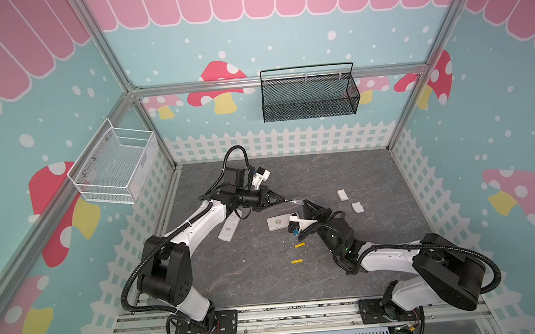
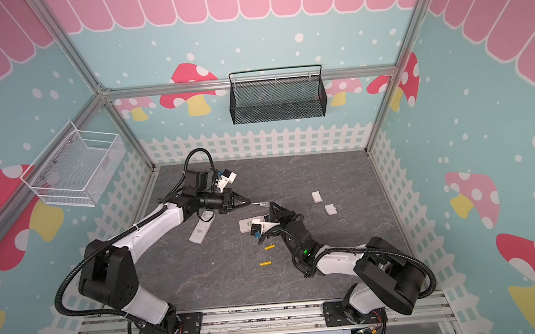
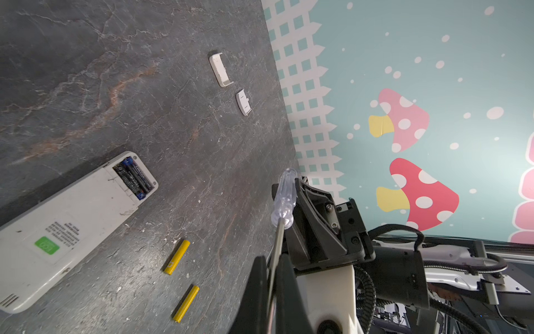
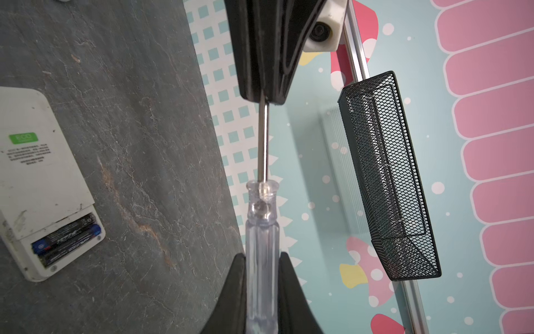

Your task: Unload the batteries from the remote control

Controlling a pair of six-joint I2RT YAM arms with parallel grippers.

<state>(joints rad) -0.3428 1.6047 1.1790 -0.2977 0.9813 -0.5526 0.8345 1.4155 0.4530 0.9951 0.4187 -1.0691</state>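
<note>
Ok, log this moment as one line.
left gripper: shut on screwdriver shaft | right gripper: shut on its handle | yellow batteries: two out on table | dark batteries: two in remote

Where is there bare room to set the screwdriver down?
Bare tabletop: along the back fence beyond the far cover, and from the nearer yellow battery to the front edge. Crowded centre: left remote, middle remote, left gripper, right gripper, screwdriver.

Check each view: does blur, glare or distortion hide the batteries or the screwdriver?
Both top views: evenly lit, wide-angle stretch at the edges, yellow batteries tiny but distinct. Left wrist view: dark batteries sharp, left gripper soft and dark up close. Right wrist view: screwdriver handle clear with small highlights, yet readable.
</note>
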